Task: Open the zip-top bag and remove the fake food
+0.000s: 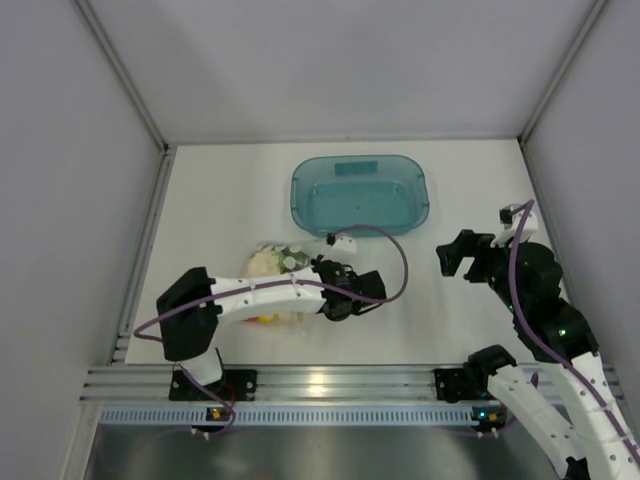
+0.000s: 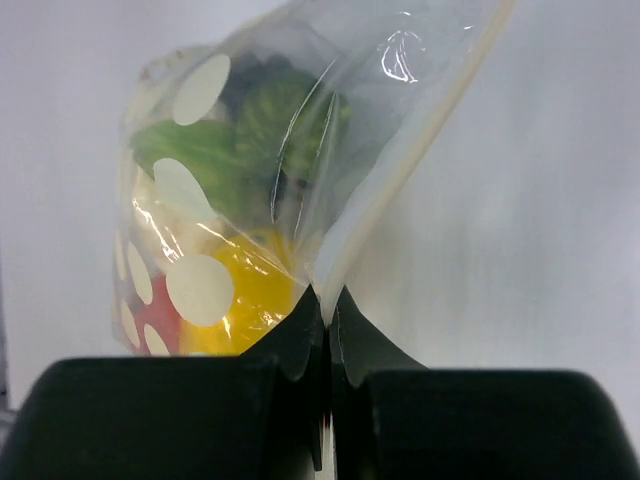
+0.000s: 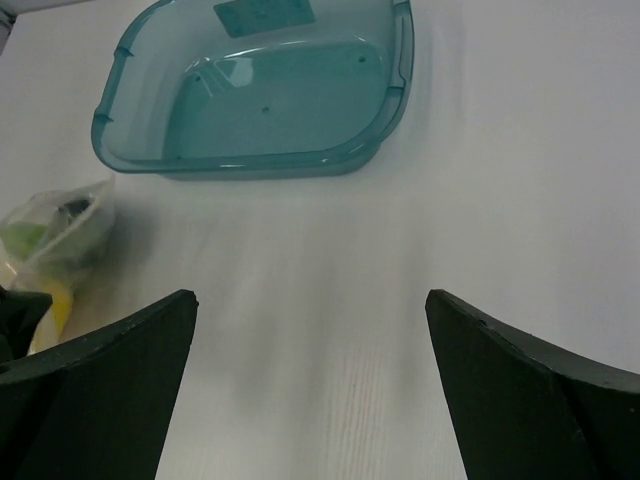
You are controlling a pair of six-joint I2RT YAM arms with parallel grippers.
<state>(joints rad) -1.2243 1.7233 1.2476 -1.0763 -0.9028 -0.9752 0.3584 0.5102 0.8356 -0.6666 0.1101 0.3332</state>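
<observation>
The clear zip-top bag (image 1: 272, 268) lies on the white table left of centre, partly under my left arm. My left gripper (image 1: 315, 296) is shut on the bag's white edge strip (image 2: 400, 160), which runs up from between the closed fingertips in the left wrist view. Through the plastic the fake food shows: a yellow fruit (image 2: 248, 290), green leaves (image 2: 200, 150) and a red piece (image 2: 160, 325). My right gripper (image 1: 455, 258) hovers open at the right, well apart from the bag (image 3: 60, 228), with only bare table between its fingers (image 3: 140, 360).
A translucent teal tray (image 1: 298, 195) stands behind the bag at the table's centre back, with nothing in it; it takes up the upper left to middle of the right wrist view. Grey walls close in the table on three sides.
</observation>
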